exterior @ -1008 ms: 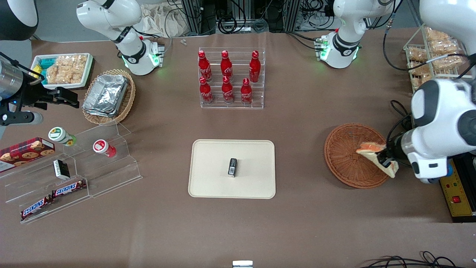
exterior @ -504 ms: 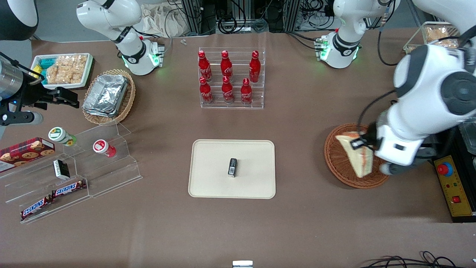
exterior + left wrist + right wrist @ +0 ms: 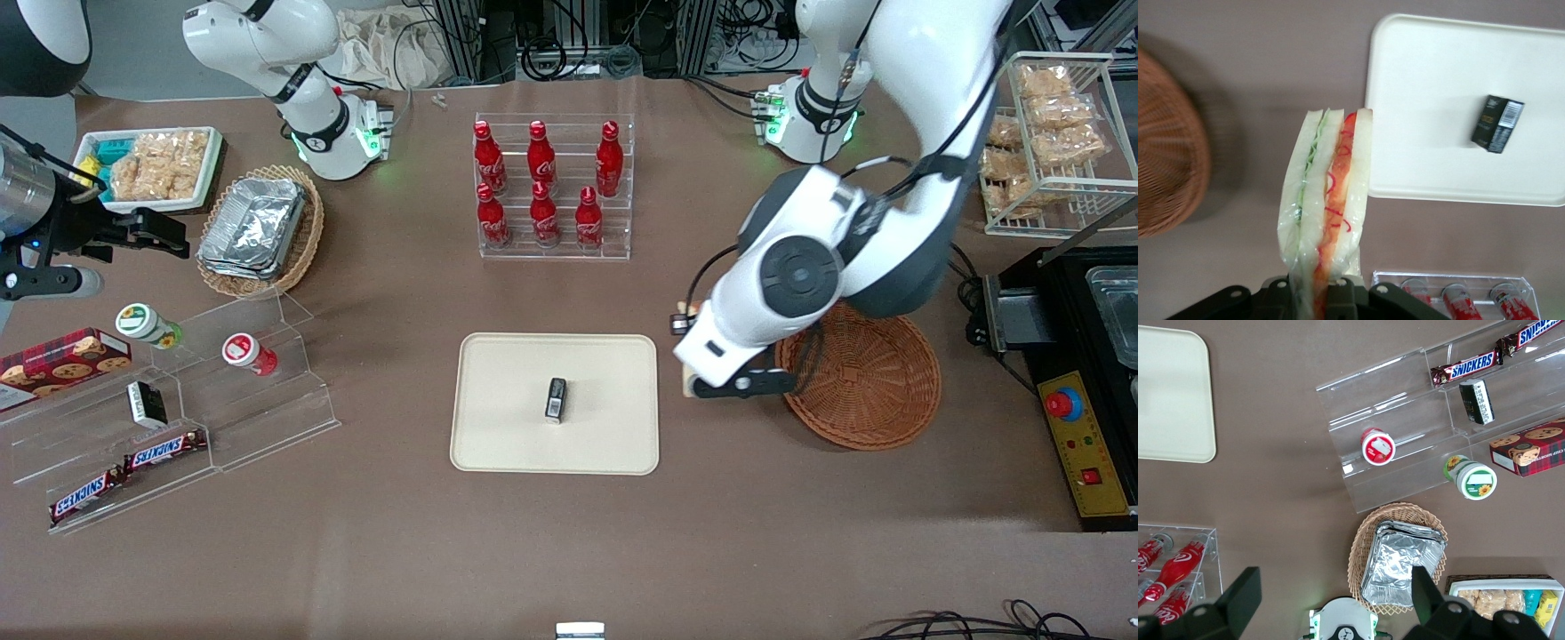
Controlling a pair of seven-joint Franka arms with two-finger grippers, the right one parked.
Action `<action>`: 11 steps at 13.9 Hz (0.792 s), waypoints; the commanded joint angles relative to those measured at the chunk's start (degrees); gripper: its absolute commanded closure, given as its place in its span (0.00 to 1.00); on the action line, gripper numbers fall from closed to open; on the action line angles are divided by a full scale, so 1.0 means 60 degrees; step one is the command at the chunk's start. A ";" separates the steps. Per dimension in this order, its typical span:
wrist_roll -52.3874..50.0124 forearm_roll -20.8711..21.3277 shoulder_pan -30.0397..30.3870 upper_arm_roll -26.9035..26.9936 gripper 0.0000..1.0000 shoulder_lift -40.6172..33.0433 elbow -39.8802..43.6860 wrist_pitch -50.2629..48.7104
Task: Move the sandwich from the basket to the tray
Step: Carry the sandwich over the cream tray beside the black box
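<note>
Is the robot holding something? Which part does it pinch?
Yes: the end effector pinches the sandwich by one end, in the air between basket and tray.

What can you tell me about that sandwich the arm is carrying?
The sandwich is a wedge of white bread slices with green filling in one layer and orange-red in the other, in what looks like clear wrap. The gripper is shut on its narrow end, so it hangs in the air, wider end pointing away from the fingers. It is over bare table between the basket and the tray, touching neither.
</note>
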 commanded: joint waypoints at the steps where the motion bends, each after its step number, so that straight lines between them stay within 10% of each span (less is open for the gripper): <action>1: 0.0194 0.0526 -0.0243 0.0044 1.00 0.0923 0.0502 0.0326; 11: -0.0890 0.1130 -0.1049 0.0220 1.00 0.2800 0.0546 0.3709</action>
